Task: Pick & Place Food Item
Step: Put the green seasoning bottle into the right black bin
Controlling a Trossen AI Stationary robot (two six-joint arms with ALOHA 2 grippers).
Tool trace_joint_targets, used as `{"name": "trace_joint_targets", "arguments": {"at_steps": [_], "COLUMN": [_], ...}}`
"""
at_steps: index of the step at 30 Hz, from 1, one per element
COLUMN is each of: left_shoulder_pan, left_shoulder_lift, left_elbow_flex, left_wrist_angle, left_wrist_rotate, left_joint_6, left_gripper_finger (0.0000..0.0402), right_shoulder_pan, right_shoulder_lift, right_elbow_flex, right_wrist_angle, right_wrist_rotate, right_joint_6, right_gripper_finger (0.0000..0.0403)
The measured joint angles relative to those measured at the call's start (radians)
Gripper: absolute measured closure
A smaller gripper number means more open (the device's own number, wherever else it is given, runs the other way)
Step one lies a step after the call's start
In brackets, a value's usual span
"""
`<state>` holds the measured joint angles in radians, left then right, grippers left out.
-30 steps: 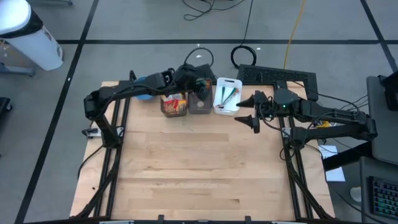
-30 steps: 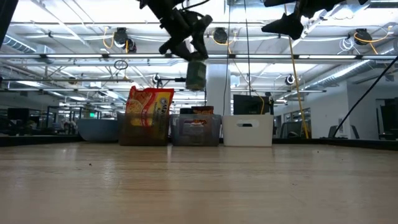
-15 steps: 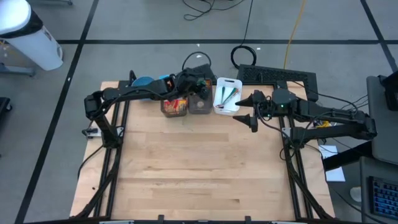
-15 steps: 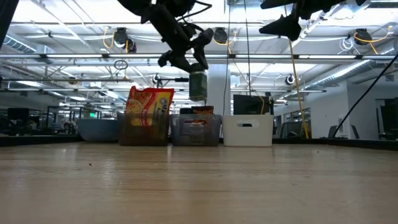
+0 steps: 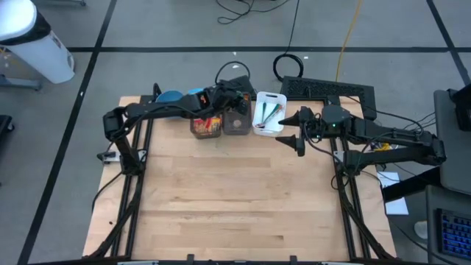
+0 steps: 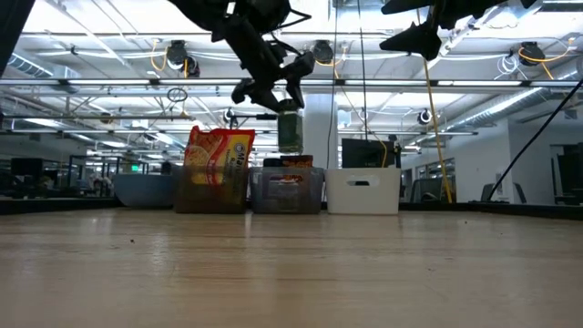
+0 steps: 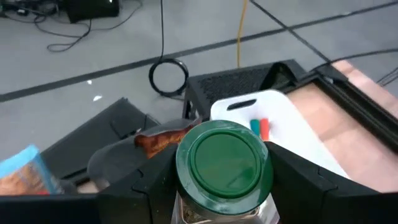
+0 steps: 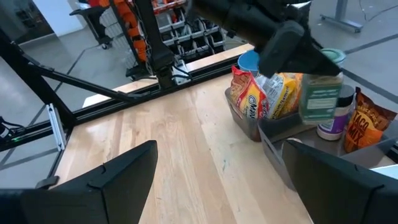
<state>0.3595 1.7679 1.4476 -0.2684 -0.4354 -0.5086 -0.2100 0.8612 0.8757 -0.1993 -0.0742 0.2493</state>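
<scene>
The left tool (image 6: 273,89) is clamped on a green-lidded jar (image 7: 222,163) above the clear bin (image 6: 287,191); the right tool (image 5: 294,132) hangs apart near the white bin (image 5: 268,114).

Glass jar (image 7: 222,180): dark green round lid, green label with pale print. Crinkled snack bag (image 6: 219,157): yellow and red. White plastic bin (image 6: 363,189). Smoky clear plastic bin (image 6: 288,190). Light wooden tabletop (image 5: 235,199), black frame rails. Blue bowl (image 5: 170,96).
</scene>
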Motion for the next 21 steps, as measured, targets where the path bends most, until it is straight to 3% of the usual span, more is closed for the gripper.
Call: {"name": "trace_joint_targets", "arguments": {"at_steps": [21], "left_shoulder_pan": [-0.042], "left_shoulder_lift": [0.116], "left_elbow_flex": [0.001], "left_wrist_angle": [0.096], "left_wrist_rotate": [-0.063], "left_joint_6": [-0.072], "left_gripper_finger": [0.019], "right_shoulder_pan": [0.0], "right_shoulder_lift": [0.002], "right_elbow_flex": [0.0], "right_wrist_angle": [0.0], "right_wrist_rotate": [0.026], "right_joint_6": [0.0], "right_gripper_finger": [0.0064]}}
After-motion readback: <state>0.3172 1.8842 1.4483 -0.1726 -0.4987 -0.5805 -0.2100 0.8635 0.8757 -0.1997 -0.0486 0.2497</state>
